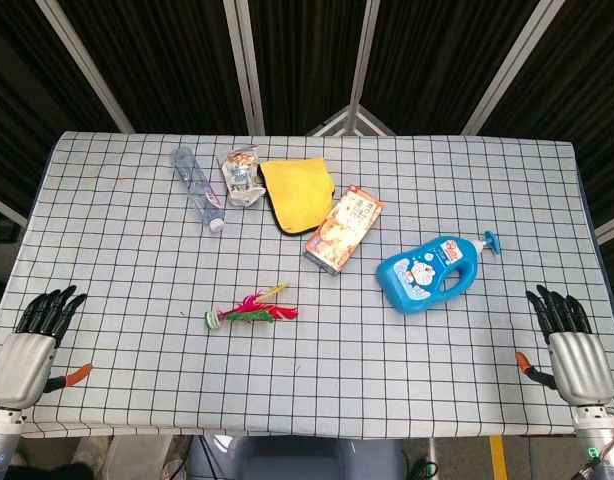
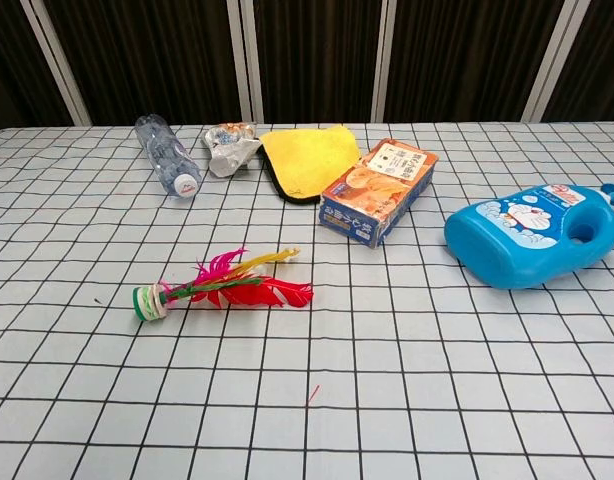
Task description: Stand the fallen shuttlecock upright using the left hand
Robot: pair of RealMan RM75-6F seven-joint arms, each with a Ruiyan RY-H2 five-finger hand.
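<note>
The left hand [image 1: 27,345] hovers above the near left corner of the checked table [image 1: 137,400], palm down, its dark fingers [image 1: 53,308] straight and slightly fanned, holding nothing; the right hand [image 1: 567,345] hovers the same way above the near right corner, fingers apart and empty. Neither shows in the chest view. Beyond them, the largest thing is the blue jug [image 1: 429,274] on its side at the right, with a cartoon label and a handle hole. A yellow cloth [image 1: 298,193] lies flat toward the far edge, just beside an orange box [image 1: 344,228] lying flat on its right. A clear bottle [image 1: 197,188] lies on its side at the far left, cap toward the camera, and a crumpled wrapper [image 1: 241,177] sits between it and the cloth. The shuttlecock [image 1: 250,312] lies fallen in the near middle of the table, left of centre and well apart from both hands. Its round base [image 2: 150,301] of green and white discs points to the left, on edge rather than flat on the cloth. Its feathers [image 2: 249,283] trail rightward along the table: red ones lowest, pink ones splayed above, a yellow one reaching farthest back, and a green strand near the base.
</note>
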